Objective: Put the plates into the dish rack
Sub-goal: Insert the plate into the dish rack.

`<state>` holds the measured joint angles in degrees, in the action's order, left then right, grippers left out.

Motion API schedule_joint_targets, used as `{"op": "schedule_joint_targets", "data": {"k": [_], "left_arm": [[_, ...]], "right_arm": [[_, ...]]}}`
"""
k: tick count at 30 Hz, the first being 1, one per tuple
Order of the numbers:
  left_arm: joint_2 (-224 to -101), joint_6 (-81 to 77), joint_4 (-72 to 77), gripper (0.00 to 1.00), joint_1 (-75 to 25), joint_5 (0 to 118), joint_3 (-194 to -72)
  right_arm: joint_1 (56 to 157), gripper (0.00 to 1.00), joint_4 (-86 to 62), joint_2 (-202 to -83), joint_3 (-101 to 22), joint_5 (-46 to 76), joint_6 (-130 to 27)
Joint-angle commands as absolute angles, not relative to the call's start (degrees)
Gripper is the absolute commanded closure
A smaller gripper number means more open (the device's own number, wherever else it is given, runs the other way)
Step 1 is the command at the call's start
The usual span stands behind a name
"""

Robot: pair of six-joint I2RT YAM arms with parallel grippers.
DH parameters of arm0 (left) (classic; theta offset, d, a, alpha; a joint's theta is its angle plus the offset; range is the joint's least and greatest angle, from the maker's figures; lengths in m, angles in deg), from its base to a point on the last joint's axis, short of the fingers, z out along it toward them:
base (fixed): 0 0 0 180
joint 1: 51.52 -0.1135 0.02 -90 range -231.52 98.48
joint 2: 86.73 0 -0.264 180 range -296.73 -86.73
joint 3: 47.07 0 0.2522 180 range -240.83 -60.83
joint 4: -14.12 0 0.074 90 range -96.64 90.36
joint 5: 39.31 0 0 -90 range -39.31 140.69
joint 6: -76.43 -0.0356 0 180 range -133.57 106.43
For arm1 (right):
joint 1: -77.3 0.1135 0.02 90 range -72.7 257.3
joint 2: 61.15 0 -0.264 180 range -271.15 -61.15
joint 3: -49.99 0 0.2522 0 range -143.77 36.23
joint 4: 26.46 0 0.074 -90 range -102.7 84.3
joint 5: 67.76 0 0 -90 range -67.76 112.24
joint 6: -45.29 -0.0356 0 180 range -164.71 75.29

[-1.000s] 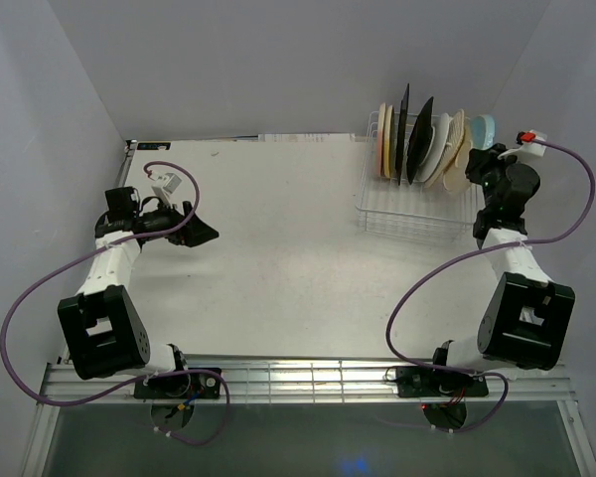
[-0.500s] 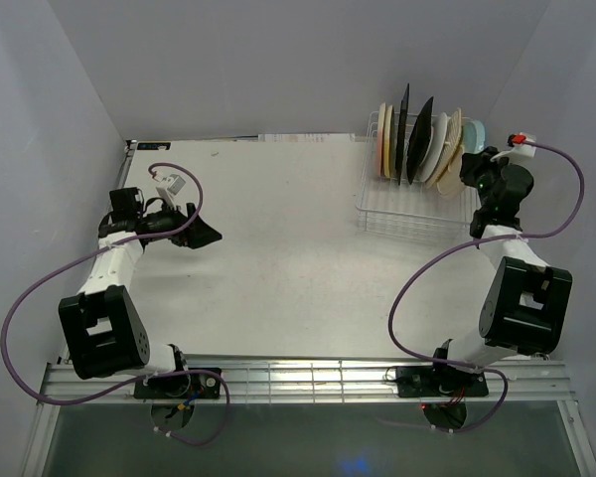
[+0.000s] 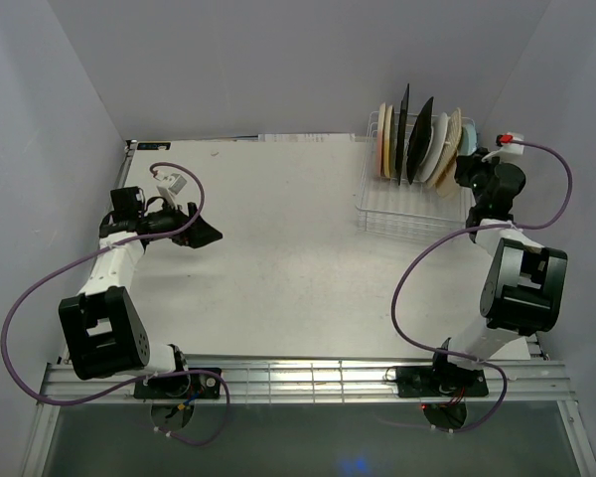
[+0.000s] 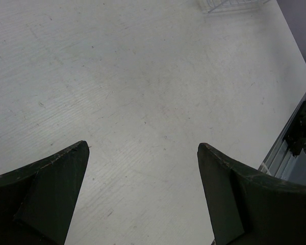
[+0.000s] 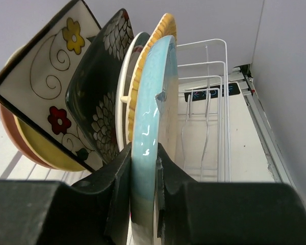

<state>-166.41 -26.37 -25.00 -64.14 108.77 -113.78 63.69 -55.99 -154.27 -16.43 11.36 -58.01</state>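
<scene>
Right fingers [image 5: 117, 176] clamped on upright blue-cream plate [image 5: 149, 92], edge-on beside yellow-cream plate [image 5: 167, 20] in dish rack [image 3: 407, 217]; left fingers [image 4: 51, 186] apart, far off

Black-and-white arms [image 3: 114, 263], purple cables [image 3: 159, 165]

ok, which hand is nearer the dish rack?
Right. The right hand is at the dish rack's right end, gripping the blue-cream plate; the left hand is open over the table, far left of it.

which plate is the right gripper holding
The blue-cream round plate, pinched at its rim by the right gripper; the other plates stand unheld beside it.
</scene>
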Motion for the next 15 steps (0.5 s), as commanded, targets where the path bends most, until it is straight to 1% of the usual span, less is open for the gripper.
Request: {"op": "schedule_joint_targets", "data": {"k": [1, 9, 15], "left_arm": [[-163.64, -26.93, -24.42, 0.02, -63.82, 109.58, -113.21], [-163.81, -26.93, -24.25, 0.02, -63.65, 109.22, -113.21], [-163.81, -27.11, -24.25, 0.02, -63.65, 109.05, -113.13]], "right_arm": [[66.39, 0.92, -67.37, -153.78, -22.39, 9.14, -55.61], [73.42, 0.92, -62.45, -157.3, -28.01, 15.73, -45.15], [73.7, 0.92, -60.96, -159.76, -30.74, 16.61, -42.78]]}}
